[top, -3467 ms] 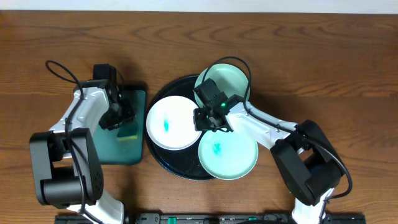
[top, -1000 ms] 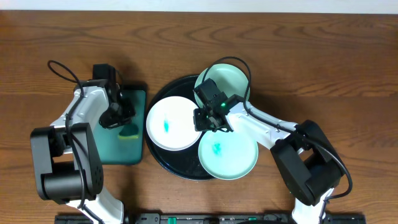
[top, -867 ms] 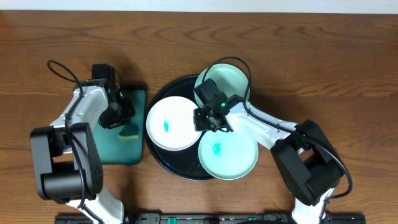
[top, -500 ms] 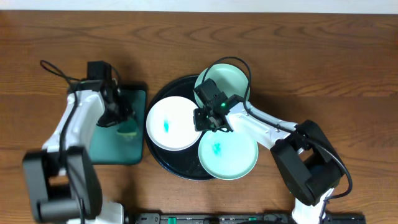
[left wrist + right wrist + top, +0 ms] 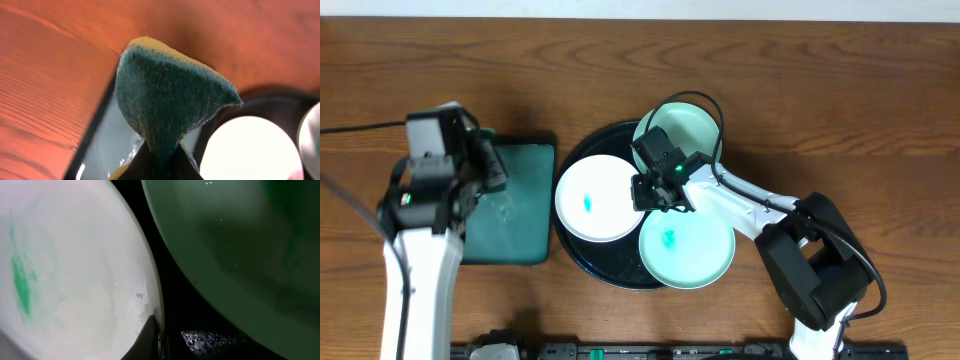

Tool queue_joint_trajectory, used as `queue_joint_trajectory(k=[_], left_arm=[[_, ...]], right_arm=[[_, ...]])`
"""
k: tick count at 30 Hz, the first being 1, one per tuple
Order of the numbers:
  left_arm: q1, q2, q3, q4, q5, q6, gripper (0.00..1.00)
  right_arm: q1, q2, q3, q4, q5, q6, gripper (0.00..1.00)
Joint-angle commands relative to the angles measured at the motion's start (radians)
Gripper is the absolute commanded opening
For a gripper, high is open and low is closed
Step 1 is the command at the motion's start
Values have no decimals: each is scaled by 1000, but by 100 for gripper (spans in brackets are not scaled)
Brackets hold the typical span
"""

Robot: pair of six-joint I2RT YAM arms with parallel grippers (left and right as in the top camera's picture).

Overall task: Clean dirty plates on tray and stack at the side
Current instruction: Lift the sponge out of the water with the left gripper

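Overhead, the black tray [image 5: 582,150] is seen at the middle of the wooden surface [image 5: 840,90], loaded with three plates. A white plate [image 5: 600,197] with a teal smear lies on its left half. An upper mint plate [image 5: 685,125] overhangs the far rim, and a lower mint plate [image 5: 687,245], also smeared, overhangs the near rim. The right end effector [image 5: 646,191] is set at the white plate's right edge. Its arm is stretched across the gap between the two mint plates and covers part of their rims. A black cable [image 5: 718,115] is looped over the upper mint plate. Just left of the black tray lies a dark green tray [image 5: 515,215], partly overlapped by the raised left arm [image 5: 425,190]. What that arm carries is hidden from above.

In the left wrist view, the left end effector [image 5: 157,162] is shown pressed together on a sponge [image 5: 170,95], green-faced with a yellow back, which is pinched at its lower corner and fills much of the picture. Below it the wet floor of the green tray can be made out, with the white plate to the right.

In the right wrist view, the right end effector is seen closed on the white plate's rim, with one dark fingertip [image 5: 150,332] lying on the edge. A strip of glossy black tray separates this plate from a mint plate, and water droplets not visible from above are revealed near the rim.
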Motion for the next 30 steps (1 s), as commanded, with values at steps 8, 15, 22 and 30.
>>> queue_joint_trajectory(k=[8,15,22,30], left_arm=[[0,-135,-2,34,-65,48,7],[0,-135,-2,39,-65,57,7],[0,-135,-2,44,-65,59,7],[0,-135,-2,47,-65,60,7]], right_arm=[[10,51,-36,-37,14,-39,1],[10,51,-37,-37,18,-39,1],[10,51,-37,-37,18,-39,1],[10,51,-37,-37,18,-39,1]])
